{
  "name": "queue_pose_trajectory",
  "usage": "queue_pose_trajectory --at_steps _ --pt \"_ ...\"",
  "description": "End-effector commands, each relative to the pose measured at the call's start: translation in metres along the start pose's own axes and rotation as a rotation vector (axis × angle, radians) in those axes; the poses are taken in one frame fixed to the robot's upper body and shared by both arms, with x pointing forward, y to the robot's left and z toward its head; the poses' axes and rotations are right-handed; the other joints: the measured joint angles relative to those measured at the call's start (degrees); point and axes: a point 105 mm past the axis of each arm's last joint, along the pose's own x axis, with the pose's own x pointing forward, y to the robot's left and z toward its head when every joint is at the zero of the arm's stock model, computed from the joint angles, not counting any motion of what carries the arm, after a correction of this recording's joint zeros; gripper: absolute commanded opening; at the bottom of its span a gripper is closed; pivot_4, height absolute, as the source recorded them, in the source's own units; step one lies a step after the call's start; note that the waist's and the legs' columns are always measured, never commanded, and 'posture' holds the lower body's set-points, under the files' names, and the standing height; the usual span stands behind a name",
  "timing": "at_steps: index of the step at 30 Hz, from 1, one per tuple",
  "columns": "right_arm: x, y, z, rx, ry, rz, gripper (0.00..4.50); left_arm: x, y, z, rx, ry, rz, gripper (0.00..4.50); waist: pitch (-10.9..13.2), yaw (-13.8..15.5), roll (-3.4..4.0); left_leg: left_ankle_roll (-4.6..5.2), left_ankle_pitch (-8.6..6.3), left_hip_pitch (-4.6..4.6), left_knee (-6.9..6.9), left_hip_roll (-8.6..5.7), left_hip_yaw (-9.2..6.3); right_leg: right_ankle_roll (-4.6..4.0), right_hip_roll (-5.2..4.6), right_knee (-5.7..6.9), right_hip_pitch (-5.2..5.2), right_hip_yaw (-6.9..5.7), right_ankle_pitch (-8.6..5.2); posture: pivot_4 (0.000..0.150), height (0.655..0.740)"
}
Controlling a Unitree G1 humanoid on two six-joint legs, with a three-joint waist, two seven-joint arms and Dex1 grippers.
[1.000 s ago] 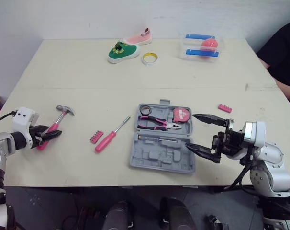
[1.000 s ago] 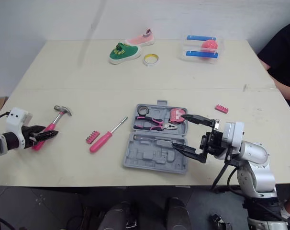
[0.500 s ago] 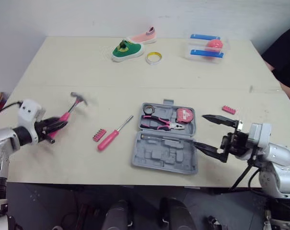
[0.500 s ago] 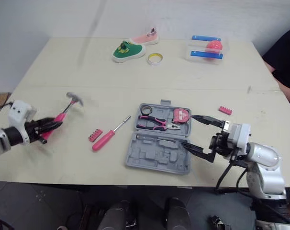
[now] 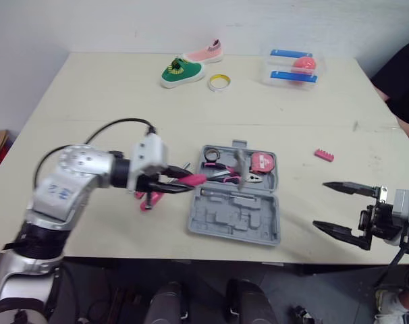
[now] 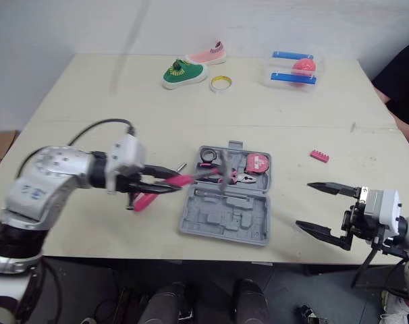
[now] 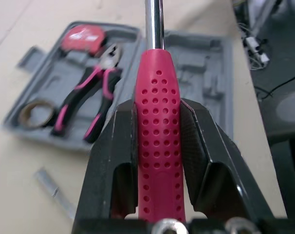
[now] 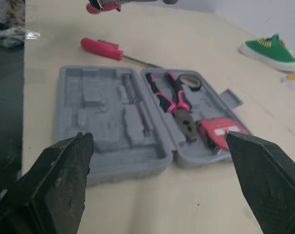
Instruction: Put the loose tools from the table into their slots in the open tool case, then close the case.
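Hammer (image 5: pixel 195 179) is hanging over the open tool case (image 5: pixel 235 214). Left end effector (image 7: pixel 158 111) is clamping its pink handle, with the steel shaft pointing across the far half. Pliers (image 5: pixel 226 175), tape measure (image 5: pixel 262 162) and tape roll (image 5: pixel 211 155) are sitting in that half. Hammer head is blurring in the head views, so I'm not calling its orientation.

Right end effector (image 5: pixel 319 204) is idling wide open and holding nothing, off the case's right side near the counter (image 5: pixel 90 101) edge. Screwdriver (image 8: pixel 101 47) and bit holder (image 5: pixel 324 154) are lying loose outside the case.

I'm reading the step in hand as seating the hammer in the near tray (long recess by the hinge is already holding a slim tool, so the exact slot is not certain). I'm advising:
- lining the shaft up parallel with its slot
- lowering it level
- releasing only once the handle is bottoming out, otherwise the lid is going to foul on closing
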Motion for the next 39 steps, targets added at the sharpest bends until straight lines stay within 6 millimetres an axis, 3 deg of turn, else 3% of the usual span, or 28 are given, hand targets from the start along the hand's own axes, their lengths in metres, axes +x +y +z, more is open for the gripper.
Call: queue_pose_trajectory --at_steps 1,5,10,20,26,28,29,32,35,38,39 --pt "-0.011 0.000 0.007 -0.020 0.014 -0.007 4.50 0.029 -0.004 0.003 0.042 0.067 -0.071 0.54 0.00 -0.26 0.00 -0.01 0.00 0.01 0.00 0.03 0.02 0.00 0.05 -0.01 -0.01 0.02 0.00 0.150 0.7400" --pt "-0.013 0.002 0.003 -0.013 0.025 -0.011 4.50 0.068 0.002 -0.012 0.116 0.190 -0.126 0.54 -0.01 -0.04 0.02 -0.03 0.02 0.01 0.06 0.05 0.02 0.00 0.17 0.03 -0.03 0.01 0.00 0.150 0.7400" --pt "-0.011 0.002 0.003 -0.014 0.025 -0.011 4.50 0.086 0.009 -0.017 0.093 0.255 -0.133 0.54 -0.01 0.11 0.02 0.06 -0.04 -0.07 0.35 0.09 -0.05 0.00 0.18 0.03 0.01 0.07 0.00 0.150 0.7400" --pt "-0.008 0.008 -0.005 -0.002 0.016 -0.018 4.50 0.100 0.008 -0.029 0.116 0.345 -0.157 0.54 -0.01 0.23 0.02 0.10 -0.06 -0.11 0.47 0.09 -0.11 -0.01 0.03 0.05 0.04 0.17 0.00 0.150 0.7400" --pt "-0.007 0.010 -0.003 -0.008 0.009 -0.017 4.50 0.097 0.010 -0.031 0.108 0.385 -0.152 0.54 -0.01 0.33 0.02 0.11 -0.06 -0.11 0.49 0.08 -0.13 -0.01 -0.03 0.06 0.07 0.25 0.00 0.150 0.7400" --pt "-0.007 0.011 -0.003 -0.007 0.008 -0.015 4.50 0.098 0.011 -0.025 0.106 0.363 -0.141 1.61 -0.01 0.33 0.02 0.11 -0.06 -0.10 0.49 0.08 -0.13 -0.01 -0.03 0.07 0.07 0.25 0.00 0.150 0.7400" --pt "-0.007 0.011 -0.002 -0.007 0.007 -0.015 4.50 0.099 0.011 -0.022 0.119 0.353 -0.143 1.82 -0.01 0.34 0.02 0.11 -0.06 -0.10 0.49 0.08 -0.13 -0.01 -0.03 0.08 0.07 0.25 0.00 0.150 0.7400" --pt "-0.003 0.011 0.002 -0.012 0.003 -0.012 4.50 0.094 0.007 0.005 0.146 0.244 -0.171 3.10 -0.01 0.38 0.02 0.12 -0.06 -0.10 0.51 0.06 -0.14 -0.01 -0.06 0.09 0.08 0.24 0.00 0.150 0.7400" --pt "-0.001 0.011 0.004 -0.013 0.002 -0.013 4.50 0.089 0.004 0.016 0.154 0.181 -0.180 3.10 -0.01 0.43 0.02 0.13 -0.07 -0.12 0.51 0.07 -0.15 -0.01 -0.20 0.08 0.08 0.24 0.00 0.150 0.7400" --pt "0.001 0.011 0.006 -0.014 0.004 -0.017 4.50 0.087 0.004 0.023 0.140 0.002 -0.155 3.10 -0.02 0.50 0.04 0.13 -0.07 -0.10 0.54 0.05 -0.15 -0.01 -0.28 0.11 0.10 0.22 0.00 0.150 0.7400" --pt "0.003 0.011 0.007 -0.014 0.003 -0.020 4.50 0.088 0.004 0.025 0.132 -0.074 -0.136 2.55 -0.03 0.49 0.06 0.13 -0.06 -0.11 0.54 0.06 -0.15 0.00 -0.29 0.11 0.10 0.22 0.00 0.150 0.7400"
